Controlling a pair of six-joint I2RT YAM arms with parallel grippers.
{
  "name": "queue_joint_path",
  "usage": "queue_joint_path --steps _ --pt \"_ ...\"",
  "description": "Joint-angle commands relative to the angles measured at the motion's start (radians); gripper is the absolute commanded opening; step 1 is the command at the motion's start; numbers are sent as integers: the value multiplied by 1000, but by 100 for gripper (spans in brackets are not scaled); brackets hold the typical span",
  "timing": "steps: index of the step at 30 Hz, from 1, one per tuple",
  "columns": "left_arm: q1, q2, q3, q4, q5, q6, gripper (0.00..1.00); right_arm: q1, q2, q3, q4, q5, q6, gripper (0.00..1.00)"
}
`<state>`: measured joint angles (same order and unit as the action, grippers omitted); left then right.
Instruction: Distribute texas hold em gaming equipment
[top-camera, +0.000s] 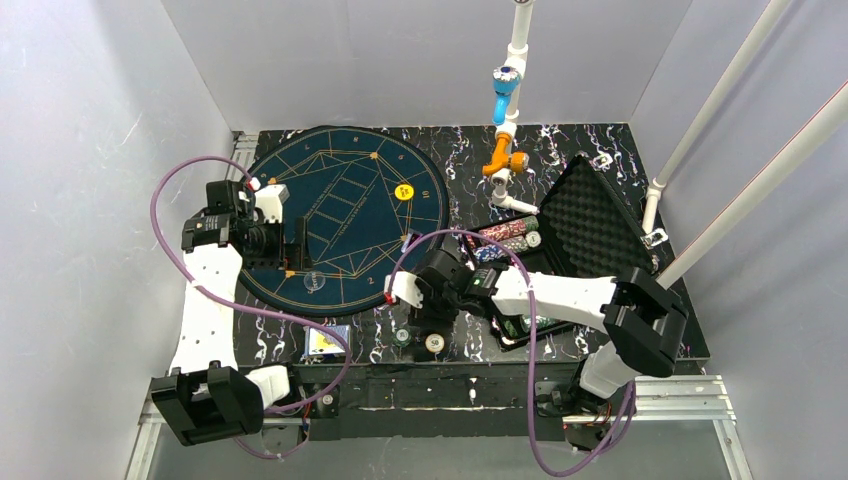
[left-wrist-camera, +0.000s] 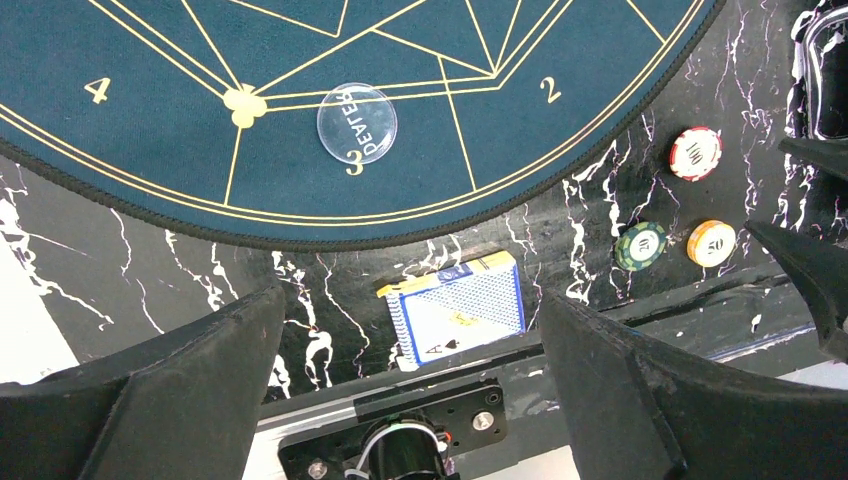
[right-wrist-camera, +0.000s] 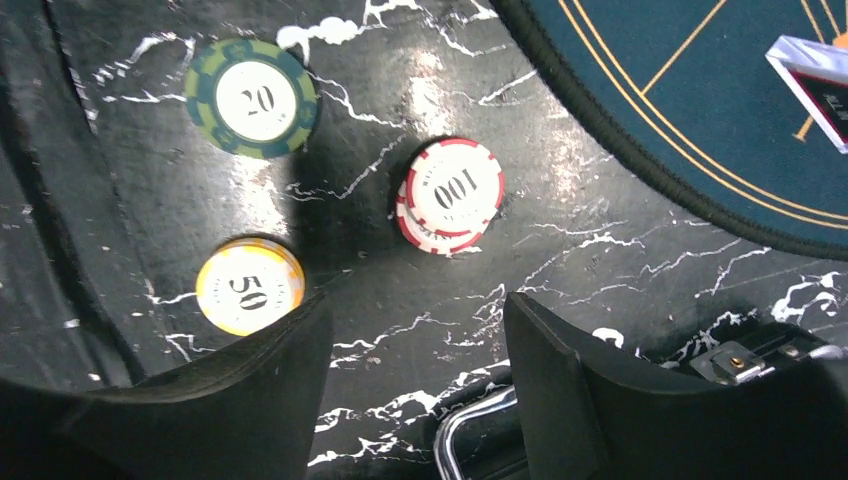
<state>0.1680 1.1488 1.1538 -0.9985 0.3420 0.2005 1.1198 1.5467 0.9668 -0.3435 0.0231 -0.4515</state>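
Chips are being dealt out: the right gripper, half-parted and empty, hovers beside the stacked round red-and-white chips and probably next grasps one of them, while the left gripper gapes empty.

You had three chips on the bench right of the card deck, both before the mat.

My left arm reaches forward from its base, wrist tipped downward, and my left gripper has its jaws spread wide. My right arm stretches leftward, my right gripper pointing down, jaws apart but narrower.
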Motion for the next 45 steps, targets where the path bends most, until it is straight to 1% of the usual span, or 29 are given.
queue_joint_path --steps 1,5,8,19,32,38,43,45 --pt "16 -24 -8 -11 33 -6 98 3 -23 31 -12 -131 -4 69" --pt "27 -23 -9 -6 43 -7 98 3 -93 -21 -35 -252 -46 70" --pt "31 -17 -7 -5 50 -6 98 5 -97 -37 -40 -277 -72 73" --pt "43 -15 -12 -5 74 -7 98 70 -20 -49 -14 -173 -107 78" --pt "49 -14 -14 -5 87 -4 98 93 60 -51 -15 -148 -128 80" --pt "51 -15 -14 -3 93 -3 98 101 86 -56 6 -130 -127 76" --pt "55 -13 -14 -3 98 -3 98 103 119 -43 -21 -145 -140 65" --pt "56 -14 -13 -3 99 -2 98 103 134 -36 -34 -147 -139 57"
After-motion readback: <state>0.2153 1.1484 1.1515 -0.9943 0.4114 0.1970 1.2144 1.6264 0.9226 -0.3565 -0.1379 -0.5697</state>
